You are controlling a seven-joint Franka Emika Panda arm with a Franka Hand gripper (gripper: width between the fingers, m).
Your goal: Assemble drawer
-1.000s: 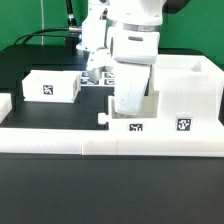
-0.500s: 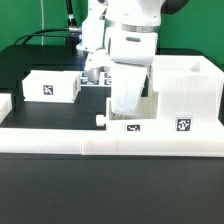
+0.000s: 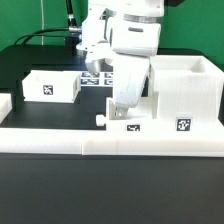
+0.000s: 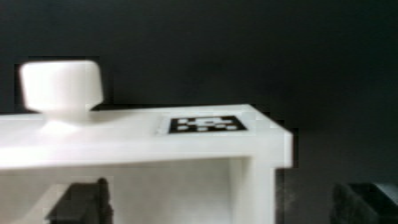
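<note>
The large white housing point(image 3: 186, 88) stands at the exterior view's right. One small white tray point(image 3: 52, 86) sits at the left. The second tray point(image 3: 140, 122) sticks out at the housing's left, with a knob point(image 3: 101, 118) and a tag point(image 3: 134, 127) on its front. My gripper point(image 3: 122, 106) hangs right over this tray. In the wrist view the tray's front point(image 4: 160, 150), its knob point(image 4: 57, 88) and its tag point(image 4: 210, 125) fill the picture. My gripper point(image 4: 224, 205) is open, with dark fingers point(image 4: 80, 203) set wide apart on either side of the tray's end and not pressing it.
A long low white rail point(image 3: 60, 142) runs along the table's front edge. The marker board point(image 3: 98, 79) lies behind the arm. A white block end point(image 3: 4, 103) shows at the far left. Black cables hang at the back.
The arm has lifted a little above the tray. The tray has slid slightly left, and the housing has not moved.
</note>
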